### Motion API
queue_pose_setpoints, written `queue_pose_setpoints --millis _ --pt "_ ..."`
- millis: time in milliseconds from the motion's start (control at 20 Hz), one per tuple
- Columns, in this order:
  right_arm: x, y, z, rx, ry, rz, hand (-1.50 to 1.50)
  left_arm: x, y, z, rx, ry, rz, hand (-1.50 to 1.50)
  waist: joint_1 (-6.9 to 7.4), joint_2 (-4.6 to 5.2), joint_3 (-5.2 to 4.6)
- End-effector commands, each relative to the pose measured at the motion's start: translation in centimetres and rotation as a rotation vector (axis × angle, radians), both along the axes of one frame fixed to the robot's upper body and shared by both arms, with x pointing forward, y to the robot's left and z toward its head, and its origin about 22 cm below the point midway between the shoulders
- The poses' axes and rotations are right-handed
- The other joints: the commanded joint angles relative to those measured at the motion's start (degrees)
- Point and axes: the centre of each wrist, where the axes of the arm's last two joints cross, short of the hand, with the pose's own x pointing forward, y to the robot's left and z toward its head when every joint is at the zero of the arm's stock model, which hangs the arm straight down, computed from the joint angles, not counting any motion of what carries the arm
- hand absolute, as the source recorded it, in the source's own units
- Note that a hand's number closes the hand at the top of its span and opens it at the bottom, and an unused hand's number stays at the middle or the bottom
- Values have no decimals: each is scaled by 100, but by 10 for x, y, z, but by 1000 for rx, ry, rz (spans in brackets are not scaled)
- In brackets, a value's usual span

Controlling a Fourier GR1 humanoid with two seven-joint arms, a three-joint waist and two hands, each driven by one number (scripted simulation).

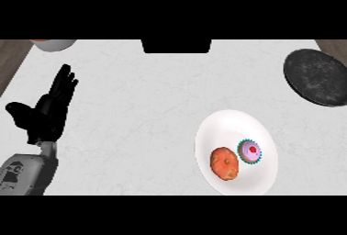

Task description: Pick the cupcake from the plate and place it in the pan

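White marble surface (136,92) carries plate (234,121) with cupcake (249,152), pan (316,77) apart; left hand (47,112) rests, fingers released.

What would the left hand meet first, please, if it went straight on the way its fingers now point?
Probably the grey bowl at the counter's upper left: the left hand points up and slightly right, towards the bowl's right side.

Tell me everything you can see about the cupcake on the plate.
The cupcake is small and round, seen from above: pale purple frosting with a red dot in the middle, ringed by a pleated teal wrapper. It sits upright on the white plate, in the plate's right part, close beside an orange-brown pastry at its left; the two look to be touching or nearly so. No hand is near it. The dark pan lies apart, at the counter's upper right.
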Motion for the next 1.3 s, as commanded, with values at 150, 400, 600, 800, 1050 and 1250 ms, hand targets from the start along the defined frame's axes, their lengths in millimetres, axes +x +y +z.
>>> queue_pose_setpoints --millis 150,400,600,800,1050,1250 --pt "-2 39 41 -102 -49 -4 -150 0 1 -15 -10 2 -11 0 36 11 6" --pt "10 70 27 -59 44 64 -150 10 -10 2 -16 -4 -11 0 80 17 8" --pt "-5 111 8 -24 97 119 -150 1 -10 -11 -26 4 -18 0 70 9 7" --pt "-16 121 21 -93 103 109 -150 -9 -4 -6 -12 6 -32 0 65 4 8" --pt "1 124 8 -137 166 18 -150 0 12 -14 -5 6 -24 0 77 20 6" --pt "-6 126 -18 -161 167 -29 -150 2 0 5 9 6 -2 0 46 14 10"
